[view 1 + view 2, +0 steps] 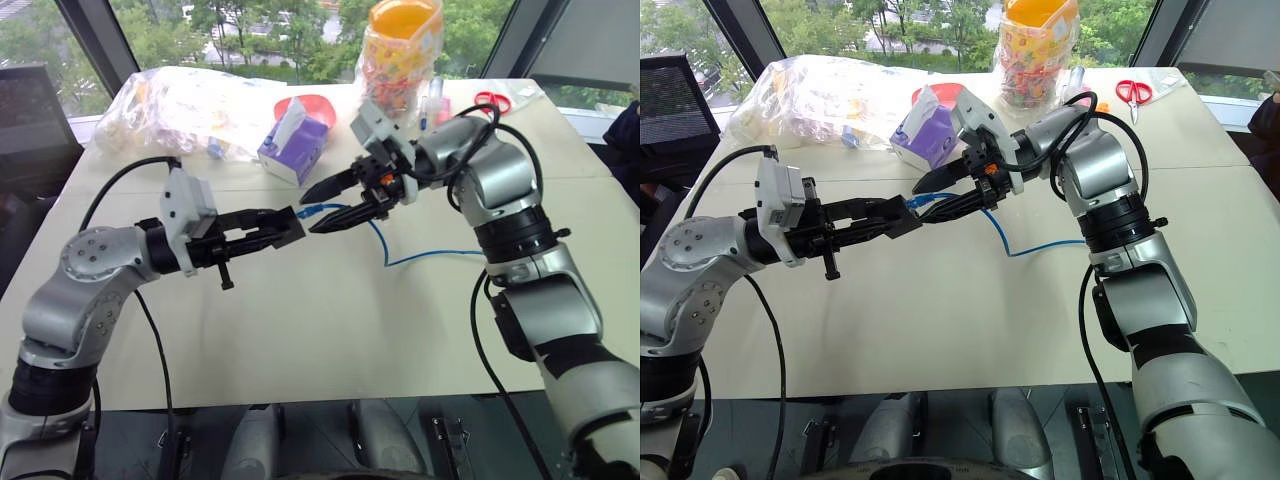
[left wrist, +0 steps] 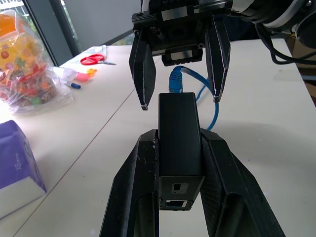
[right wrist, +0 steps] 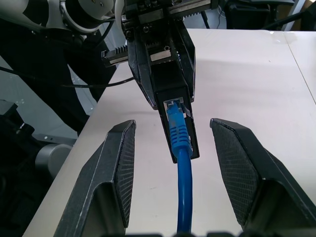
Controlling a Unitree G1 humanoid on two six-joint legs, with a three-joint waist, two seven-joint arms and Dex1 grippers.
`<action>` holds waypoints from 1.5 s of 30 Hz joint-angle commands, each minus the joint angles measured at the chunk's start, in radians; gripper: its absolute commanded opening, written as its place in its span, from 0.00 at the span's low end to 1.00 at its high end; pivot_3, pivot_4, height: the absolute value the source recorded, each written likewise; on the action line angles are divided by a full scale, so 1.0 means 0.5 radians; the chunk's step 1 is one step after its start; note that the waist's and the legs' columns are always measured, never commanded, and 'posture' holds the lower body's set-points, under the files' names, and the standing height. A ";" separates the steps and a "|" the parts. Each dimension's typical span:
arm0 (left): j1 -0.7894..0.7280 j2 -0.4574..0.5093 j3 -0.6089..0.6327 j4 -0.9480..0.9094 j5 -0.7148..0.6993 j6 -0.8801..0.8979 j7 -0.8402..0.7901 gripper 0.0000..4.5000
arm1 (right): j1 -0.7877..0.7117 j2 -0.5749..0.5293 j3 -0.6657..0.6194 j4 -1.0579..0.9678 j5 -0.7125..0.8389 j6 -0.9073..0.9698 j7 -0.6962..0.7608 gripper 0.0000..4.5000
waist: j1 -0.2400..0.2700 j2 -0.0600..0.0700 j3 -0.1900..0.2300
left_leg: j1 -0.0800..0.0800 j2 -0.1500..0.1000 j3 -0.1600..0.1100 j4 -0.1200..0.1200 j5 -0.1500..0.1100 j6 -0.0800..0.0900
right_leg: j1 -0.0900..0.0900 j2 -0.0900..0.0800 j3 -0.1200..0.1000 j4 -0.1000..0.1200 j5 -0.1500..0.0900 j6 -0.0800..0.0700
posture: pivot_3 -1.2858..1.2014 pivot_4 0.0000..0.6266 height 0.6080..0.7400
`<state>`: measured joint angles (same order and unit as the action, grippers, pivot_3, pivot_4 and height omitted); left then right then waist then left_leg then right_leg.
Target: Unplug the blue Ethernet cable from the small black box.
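The small black box (image 2: 178, 133) is held off the table, pinched between the fingers of my left gripper (image 2: 180, 140), which is shut on it. The blue Ethernet cable (image 3: 181, 168) is plugged into the box's far end. From there it runs under my right arm and lies across the table (image 1: 400, 262). My right gripper (image 3: 174, 126) faces the left one over the middle of the table. It is open, with one finger on each side of the blue plug, touching neither plug nor box.
Behind the grippers stand a purple tissue box (image 1: 295, 145), a red bowl (image 1: 312, 103), a clear plastic bag of items (image 1: 190, 100) and a bagged jar of sweets (image 1: 400, 50). Red scissors (image 1: 492, 100) lie at the far right. A dark chair (image 1: 30, 115) stands off the table's left side.
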<state>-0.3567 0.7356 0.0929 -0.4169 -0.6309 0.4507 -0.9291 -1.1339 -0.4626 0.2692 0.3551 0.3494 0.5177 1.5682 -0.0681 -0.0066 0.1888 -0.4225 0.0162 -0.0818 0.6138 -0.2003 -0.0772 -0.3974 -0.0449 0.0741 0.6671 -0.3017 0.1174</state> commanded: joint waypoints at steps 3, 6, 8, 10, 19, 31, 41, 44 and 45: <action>-0.029 -0.003 0.031 -0.059 -0.004 -0.023 0.014 0.11 | -0.046 -0.002 -0.051 -0.082 0.029 0.005 -0.009 0.37 | 0.000 0.000 0.000 | 0.000 0.000 0.000 0.000 0.000 0.000 | 0.000 0.000 0.000 0.000 0.000 0.000 | 0.52 0.24 1.00; -0.038 -0.005 0.035 -0.057 -0.011 -0.017 0.021 0.11 | -0.040 0.004 -0.050 -0.097 0.034 0.015 -0.018 0.05 | 0.000 0.000 0.000 | 0.000 0.000 0.000 0.000 0.000 0.000 | 0.000 0.000 0.000 0.000 0.000 0.000 | 0.52 0.24 1.00; -0.046 -0.006 0.039 -0.054 -0.017 -0.012 0.027 0.11 | -0.035 0.010 -0.049 -0.108 0.039 0.021 -0.026 0.02 | 0.000 0.000 0.000 | 0.000 0.000 0.000 0.000 0.000 0.000 | 0.000 0.000 0.000 0.000 0.000 0.000 | 0.52 0.24 1.00; -0.049 -0.006 0.043 -0.052 -0.021 -0.007 0.031 0.11 | -0.032 0.013 -0.051 -0.116 0.042 0.028 -0.032 0.02 | 0.000 0.000 0.000 | 0.000 0.000 0.000 0.000 0.000 0.000 | 0.000 0.000 0.000 0.000 0.000 0.000 | 0.52 0.24 1.00; -0.036 -0.006 0.042 -0.059 -0.016 -0.021 0.029 0.11 | -0.031 0.013 -0.058 -0.100 0.038 0.027 -0.043 0.02 | 0.000 0.000 0.000 | 0.000 0.000 0.000 0.000 0.000 0.000 | 0.000 0.000 0.000 0.000 0.000 0.000 | 0.52 0.24 1.00; 0.160 0.100 0.106 0.011 0.004 -0.060 -0.089 0.11 | -0.129 -0.122 -0.075 0.324 -0.109 -0.286 0.023 0.02 | -0.003 0.000 0.000 | 0.000 0.000 0.000 0.000 0.000 0.000 | 0.000 0.000 0.000 0.000 0.000 0.000 | 0.52 0.24 1.00; 0.268 0.204 0.071 0.107 0.159 -0.254 -0.161 0.11 | -0.140 -0.245 0.052 0.530 -0.253 -0.673 -0.047 0.02 | 0.001 0.000 0.000 | 0.000 0.000 0.000 0.000 0.000 0.000 | 0.000 0.000 0.000 0.000 0.000 0.000 | 0.52 0.24 1.00; 0.192 0.125 0.080 0.188 0.181 -0.265 -0.019 0.11 | -0.199 -0.174 -0.062 0.520 -0.071 -0.387 -0.143 0.02 | 0.002 0.000 0.000 | 0.000 0.000 0.000 0.000 0.000 0.000 | 0.000 0.000 0.000 0.000 0.000 0.000 | 0.52 0.24 1.00; 0.167 0.099 0.086 0.206 0.176 -0.256 0.026 0.11 | -0.205 -0.164 -0.085 0.499 -0.024 -0.315 -0.153 0.02 | 0.003 0.000 0.000 | 0.000 0.000 0.000 0.000 0.000 0.000 | 0.000 0.000 0.000 0.000 0.000 0.000 | 0.52 0.24 1.00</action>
<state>-0.2997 0.7690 0.0729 -0.3625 -0.5621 0.3139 -0.9290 -1.2018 -0.4523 0.3729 0.5371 0.3309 0.2819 1.5510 -0.0666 -0.0065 0.1889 -0.4223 0.0162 -0.0819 0.6138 -0.2002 -0.0772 -0.3973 -0.0450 0.0741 0.6671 -0.3016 0.1173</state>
